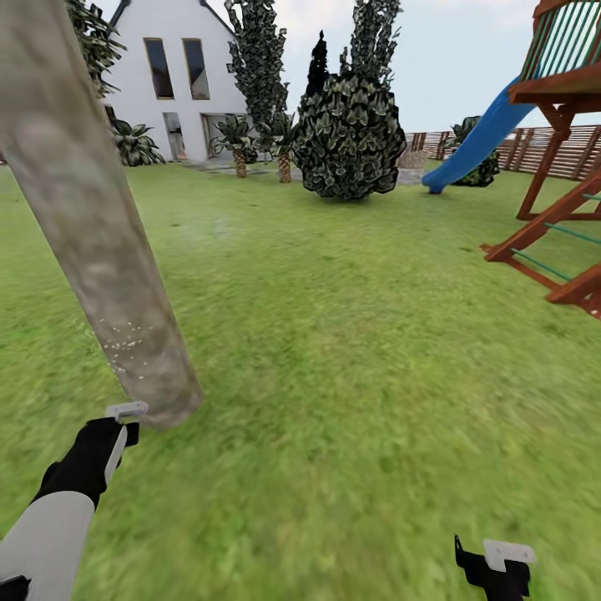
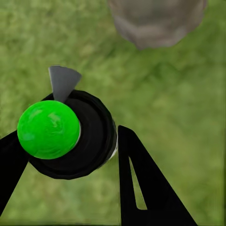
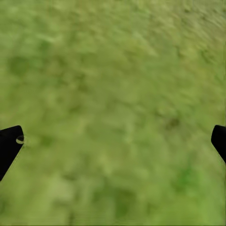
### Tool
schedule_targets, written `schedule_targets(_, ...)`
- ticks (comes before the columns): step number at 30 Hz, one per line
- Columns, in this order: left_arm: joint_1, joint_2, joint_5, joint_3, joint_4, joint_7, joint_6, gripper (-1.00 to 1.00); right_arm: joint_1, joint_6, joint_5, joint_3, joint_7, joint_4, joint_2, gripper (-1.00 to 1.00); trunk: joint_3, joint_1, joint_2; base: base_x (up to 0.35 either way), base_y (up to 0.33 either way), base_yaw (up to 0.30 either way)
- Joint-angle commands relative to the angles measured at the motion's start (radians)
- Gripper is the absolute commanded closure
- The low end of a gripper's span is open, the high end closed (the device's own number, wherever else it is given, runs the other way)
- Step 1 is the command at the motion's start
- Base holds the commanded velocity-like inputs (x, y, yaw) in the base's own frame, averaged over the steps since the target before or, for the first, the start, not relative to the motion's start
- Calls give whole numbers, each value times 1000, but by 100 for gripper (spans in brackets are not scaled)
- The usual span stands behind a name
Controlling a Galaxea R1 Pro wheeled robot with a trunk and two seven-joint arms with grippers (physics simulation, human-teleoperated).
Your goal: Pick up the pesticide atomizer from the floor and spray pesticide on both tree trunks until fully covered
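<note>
Left wrist view shows the left end effector [image 2: 70, 155] clamped round the pesticide atomizer [image 2: 70, 134], near the tree trunk [image 1: 92, 225] at 12 o'clock. Likely light, rigid, slippery; grip the body. Right end effector [image 3: 113, 146] gapes empty over grass.

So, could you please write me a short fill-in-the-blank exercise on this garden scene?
1. The left gripper is shut on the ____.
2. The atomizer has a bright ____ round cap.
3. The right gripper is ____ over the grass.
4. White specks dot the tree ____ low down.

Missing words: atomizer; green; open; trunk
</note>
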Motion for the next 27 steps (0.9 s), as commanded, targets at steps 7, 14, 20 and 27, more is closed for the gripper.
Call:
schedule_targets(7,-1,-12,-14,1,-1,-3,5,100,-1,-4,11,-6,-5,2,-1,-100,-1,0,0,139,-251,198)
schedule_targets(14,-1,-12,-17,1,-1,-2,5,100,-1,-4,10,-6,-5,2,-2,-100,-1,0,0,132,-261,3)
schedule_targets(20,-1,-11,-21,1,-1,-4,5,100,-1,-3,10,-6,-5,2,-1,-100,-1,0,0,152,-261,21)
schedule_targets(27,1,0,-20,-3,0,-9,19,100,-1,-3,11,-6,-5,2,0,-100,-1,0,0,152,-261,267)
